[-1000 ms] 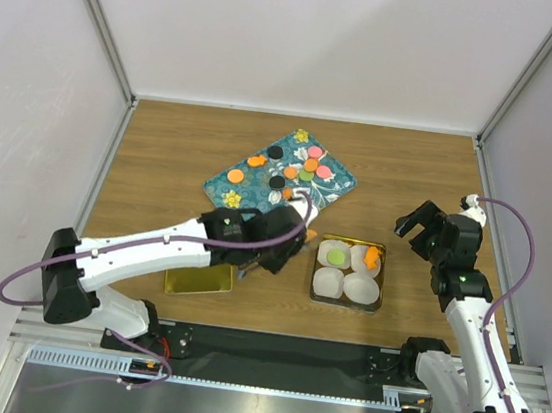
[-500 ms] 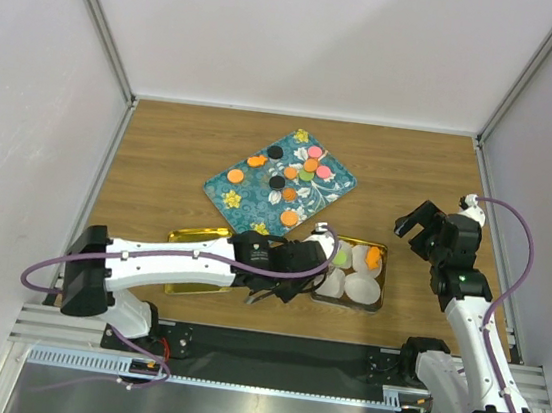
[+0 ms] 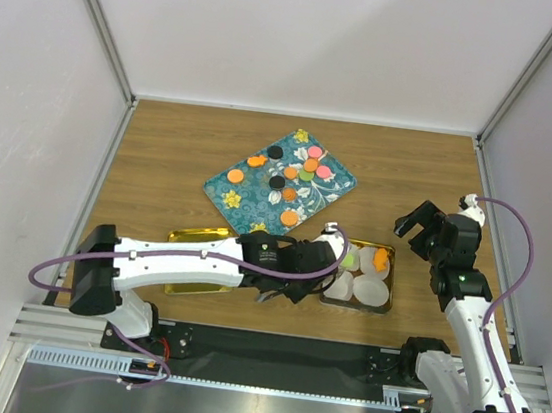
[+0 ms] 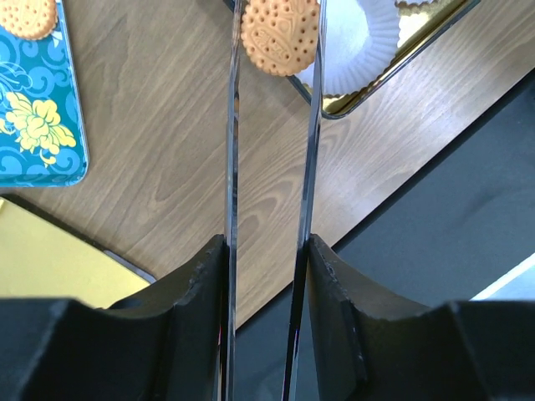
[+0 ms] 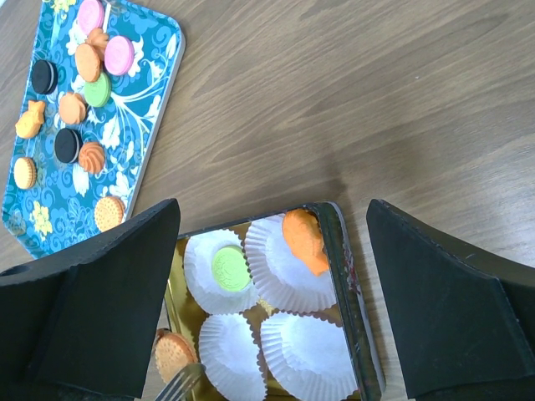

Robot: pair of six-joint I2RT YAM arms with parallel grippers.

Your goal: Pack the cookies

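Note:
My left gripper (image 3: pixel 312 261) is shut on metal tongs (image 4: pixel 232 125). The tong tips pinch a round orange cookie (image 4: pixel 280 37) over the left edge of the gold tin (image 3: pixel 388 283). The same cookie shows in the right wrist view (image 5: pixel 173 352). The tin holds several white paper cups: one has a green cookie (image 5: pixel 231 269), one an orange cookie (image 5: pixel 304 241), and two are empty. More cookies (image 3: pixel 310 165) lie on the teal floral tray (image 3: pixel 247 198). My right gripper (image 3: pixel 417 224) is open and empty, above the table to the right of the tin.
A gold lid (image 3: pixel 197 277) lies under my left arm near the front edge. The teal tray's corner (image 4: pixel 42 159) is to the left of the tongs. Dark rail (image 4: pixel 468 192) runs along the table's front edge. White walls enclose three sides.
My left arm has swung from the teal tray's near edge to the gold tin, carrying the orange cookie in the tongs. The tin has shifted slightly right. The right arm has not moved.

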